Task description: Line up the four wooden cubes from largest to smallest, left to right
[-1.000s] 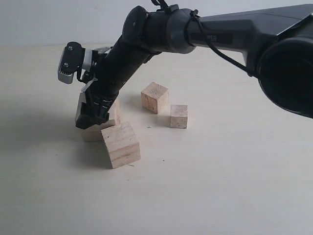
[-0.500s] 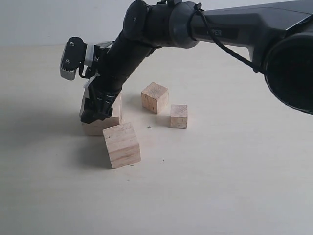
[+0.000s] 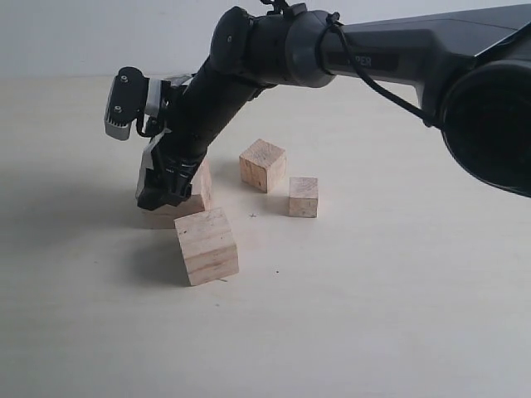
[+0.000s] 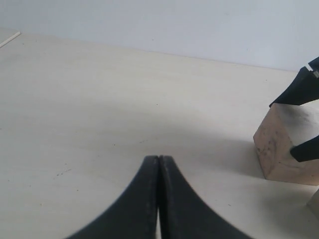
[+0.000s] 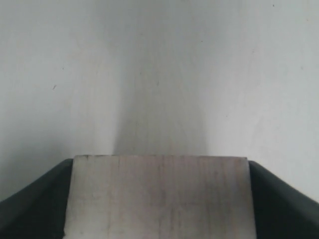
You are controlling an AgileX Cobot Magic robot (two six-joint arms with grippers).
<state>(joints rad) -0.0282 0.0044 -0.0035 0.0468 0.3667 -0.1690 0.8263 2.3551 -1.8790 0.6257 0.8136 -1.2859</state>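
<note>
Four pale wooden cubes lie on the table. The largest cube (image 3: pixel 192 197) (image 5: pixel 159 199) (image 4: pixel 281 144) rests at the left, and my right gripper (image 3: pixel 163 196) (image 5: pixel 159 172) is shut on it, one finger on each side. In front of it and just to the right, a slightly smaller cube (image 3: pixel 207 246) sits turned at an angle. The third cube (image 3: pixel 263 164) and the smallest cube (image 3: pixel 304 196) lie further right. My left gripper (image 4: pixel 158 159) hovers shut and empty over bare table, to one side of the largest cube; it is out of the exterior view.
The right arm (image 3: pixel 357 50) reaches in from the upper right, across the middle and over the two smaller cubes. The pale tabletop (image 3: pixel 398 298) spreads out at the front and right. A plain wall runs behind the table.
My right gripper has shifted the largest cube a little to the right, away from the front cube's corner. The other three cubes have not moved.
</note>
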